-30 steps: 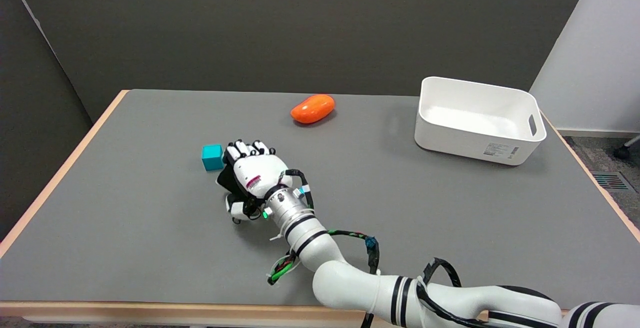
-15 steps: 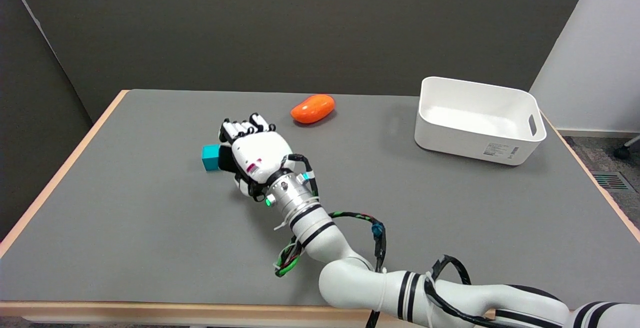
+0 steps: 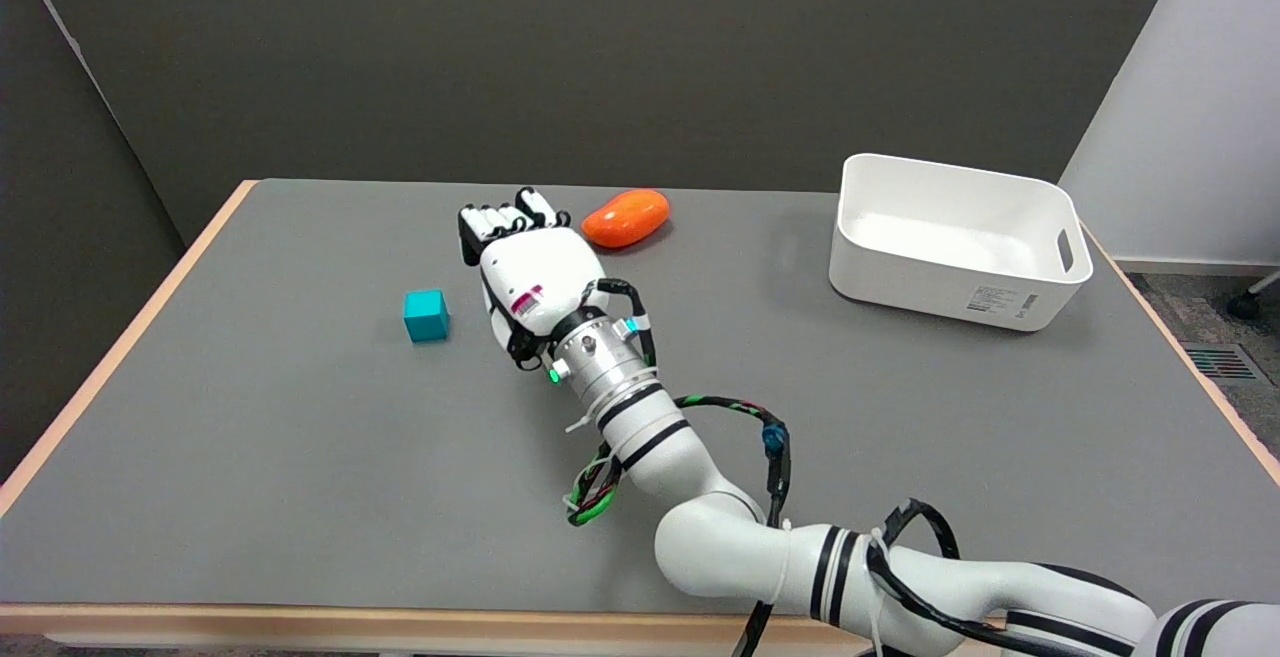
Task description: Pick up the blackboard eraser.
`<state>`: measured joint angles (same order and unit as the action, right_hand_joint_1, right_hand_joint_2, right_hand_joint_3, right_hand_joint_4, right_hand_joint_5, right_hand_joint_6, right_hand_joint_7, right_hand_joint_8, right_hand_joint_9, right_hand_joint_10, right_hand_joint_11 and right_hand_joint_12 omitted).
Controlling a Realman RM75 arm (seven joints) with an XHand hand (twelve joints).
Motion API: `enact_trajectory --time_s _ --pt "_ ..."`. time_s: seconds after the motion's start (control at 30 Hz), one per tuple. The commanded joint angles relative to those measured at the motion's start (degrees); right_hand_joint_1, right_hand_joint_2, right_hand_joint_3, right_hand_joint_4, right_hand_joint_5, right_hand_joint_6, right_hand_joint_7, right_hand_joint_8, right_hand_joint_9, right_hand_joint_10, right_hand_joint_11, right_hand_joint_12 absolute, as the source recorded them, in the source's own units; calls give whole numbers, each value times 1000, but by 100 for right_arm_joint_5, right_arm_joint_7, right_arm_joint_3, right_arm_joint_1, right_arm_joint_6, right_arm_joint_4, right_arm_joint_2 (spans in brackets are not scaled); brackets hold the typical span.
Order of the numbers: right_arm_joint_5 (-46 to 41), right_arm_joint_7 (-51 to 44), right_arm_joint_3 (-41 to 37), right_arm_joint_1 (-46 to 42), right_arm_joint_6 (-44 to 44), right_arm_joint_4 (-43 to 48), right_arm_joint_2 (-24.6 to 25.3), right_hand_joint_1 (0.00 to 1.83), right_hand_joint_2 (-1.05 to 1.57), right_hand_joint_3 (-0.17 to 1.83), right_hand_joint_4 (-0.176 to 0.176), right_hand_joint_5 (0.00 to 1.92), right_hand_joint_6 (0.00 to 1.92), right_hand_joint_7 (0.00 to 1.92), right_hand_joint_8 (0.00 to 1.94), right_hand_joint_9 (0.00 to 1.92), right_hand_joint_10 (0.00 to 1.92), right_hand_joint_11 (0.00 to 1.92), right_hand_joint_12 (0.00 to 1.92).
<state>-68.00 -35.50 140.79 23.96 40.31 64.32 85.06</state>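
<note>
My right hand (image 3: 530, 272) hangs over the middle of the grey table (image 3: 300, 457), palm down and fingers curled under. It grips the blackboard eraser (image 3: 468, 242), a black block of which only a dark edge shows at the left, below the fingers. The rest of the eraser is hidden under the palm. The hand and eraser appear to be raised off the tabletop, between the teal cube and the orange object.
A small teal cube (image 3: 425, 315) sits on the table just left of the hand. An orange oval object (image 3: 626, 217) lies just right of the fingers. A white bin (image 3: 940, 292) stands at the back right. The arm stretches in from the lower right.
The hand, which lay low on the table next to the teal cube with the eraser under it, has risen and moved away toward the orange object, carrying the eraser. The cube stayed put.
</note>
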Motion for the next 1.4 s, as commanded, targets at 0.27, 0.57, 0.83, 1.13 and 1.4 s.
enact_trajectory --time_s 0.27,0.57,0.83,1.13,1.4 --pt "-1051 55 -252 38 -560 -150 -153 992 895 859 -176 269 774 -1 1887 378 1921 34 1921" --pt "-1754 55 -120 170 -687 -805 -54 645 677 834 -176 80 359 217 608 229 1030 247 1529" --pt "-1981 55 -136 263 -687 -1139 -54 612 672 821 -176 50 337 183 554 183 985 188 1461" --pt "-1982 55 -128 378 -807 -1185 -47 612 673 817 -176 47 337 183 550 182 987 182 1455" --pt "-1982 55 -128 378 -823 -1154 -47 631 679 823 -176 47 335 186 550 188 989 169 1439"
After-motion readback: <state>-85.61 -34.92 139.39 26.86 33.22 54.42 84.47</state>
